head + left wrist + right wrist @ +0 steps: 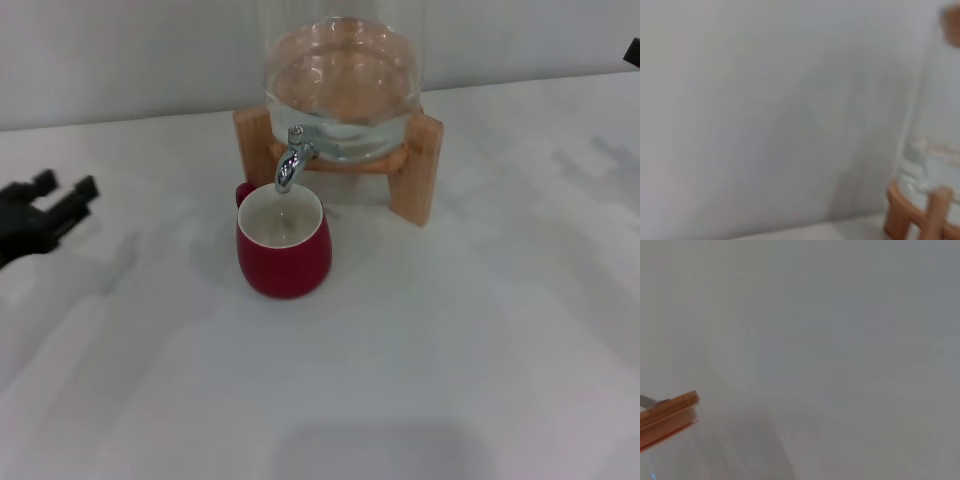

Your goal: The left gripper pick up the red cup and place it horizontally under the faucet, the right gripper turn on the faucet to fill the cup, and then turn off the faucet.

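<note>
Left gripper [62,197] matte black, blocky squared fingertips [85,186] on a dark chunky body, right gripper [632,52] only a small black sliver at the frame's edge

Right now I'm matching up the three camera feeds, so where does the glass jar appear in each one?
Head view: the glass jar stands top centre on the wooden stand, behind the red cup.
Left wrist view: the jar fills the right edge.
Right wrist view: only its wooden lid and glass below show.
Shared landmark: the jar itself.

The red cup [283,246] stands on the table [450,350] directly under the faucet [290,160], near side of the jar [345,90].
</note>
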Controlling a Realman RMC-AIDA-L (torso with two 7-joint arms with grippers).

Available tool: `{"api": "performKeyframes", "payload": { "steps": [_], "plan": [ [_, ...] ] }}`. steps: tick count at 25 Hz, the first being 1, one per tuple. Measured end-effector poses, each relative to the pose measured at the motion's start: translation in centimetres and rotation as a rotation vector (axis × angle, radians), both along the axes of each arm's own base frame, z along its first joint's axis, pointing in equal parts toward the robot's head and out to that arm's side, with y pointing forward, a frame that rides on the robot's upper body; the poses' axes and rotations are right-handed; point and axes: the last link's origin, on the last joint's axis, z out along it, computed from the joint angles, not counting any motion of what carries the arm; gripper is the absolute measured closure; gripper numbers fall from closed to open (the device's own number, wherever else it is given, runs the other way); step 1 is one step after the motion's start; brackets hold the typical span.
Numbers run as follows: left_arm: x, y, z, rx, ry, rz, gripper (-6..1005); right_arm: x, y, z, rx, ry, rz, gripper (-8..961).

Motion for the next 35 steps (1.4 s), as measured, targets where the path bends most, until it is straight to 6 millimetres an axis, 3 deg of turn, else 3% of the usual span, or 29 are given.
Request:
{"api": "performKeyframes", "payload": {
  "steps": [8,13,23,35],
  "plan": [
    [-2.0,-2.9,5.1,0.073,-0.229,0.049,375,-0.7,-0.7,-0.2,-0.038,-0.03,0.072,173],
    [-3.0,-4.9,7.1,0.118,-0.308,0.029,302,-1.3,-1.2,-0.5,-0.067,-0.046,0.128,172],
    [-4.6,-7.0,7.1,0.215,-0.257,-0.015,302,-2.1,-2.2,-3.2,-0.167,-0.084,0.164,172],
    [-4.7,-6.7,7.3,0.237,-0.257,-0.012,301,-7.6,-2.9,-6.8,-0.267,-0.279,0.168,172]
  ]
}}
